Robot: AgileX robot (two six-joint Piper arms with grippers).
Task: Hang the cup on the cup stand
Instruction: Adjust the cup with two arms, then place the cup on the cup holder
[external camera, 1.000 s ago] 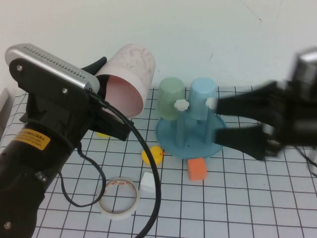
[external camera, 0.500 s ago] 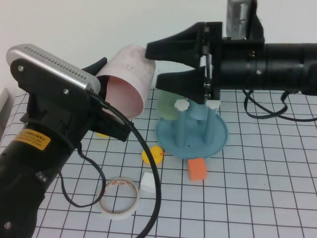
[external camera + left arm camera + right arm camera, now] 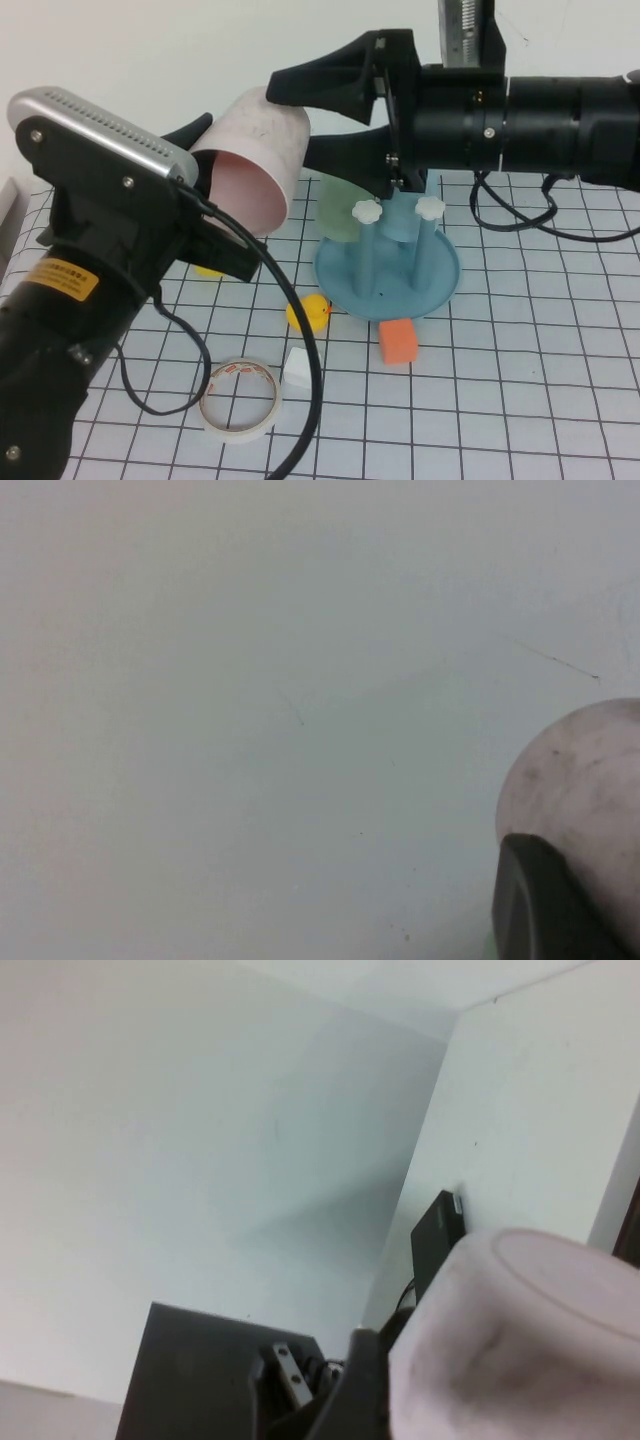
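The pale pink cup (image 3: 262, 150) is held in the air at the left, tilted, with its pink mouth facing down and toward me. My left gripper (image 3: 215, 195) is shut on it near the rim. One of its fingers (image 3: 540, 905) lies against the cup (image 3: 585, 770) in the left wrist view. My right gripper (image 3: 290, 118) is open, with its black jaws on either side of the cup's closed end. The cup (image 3: 520, 1345) fills the near part of the right wrist view. The blue cup stand (image 3: 440, 275) sits on the table below, with white-knobbed pegs (image 3: 368, 212).
A pale green cup (image 3: 338, 212) and a light blue cup (image 3: 402, 222) sit upside down on the stand's far pegs, partly hidden by the right arm. A yellow duck (image 3: 308, 313), an orange block (image 3: 397, 342), a white block (image 3: 298, 367) and a tape roll (image 3: 240, 400) lie in front.
My right arm swung in from the right, rose and reached left. Its open jaws now straddle the cup's closed end. The left arm and the cup stayed put.
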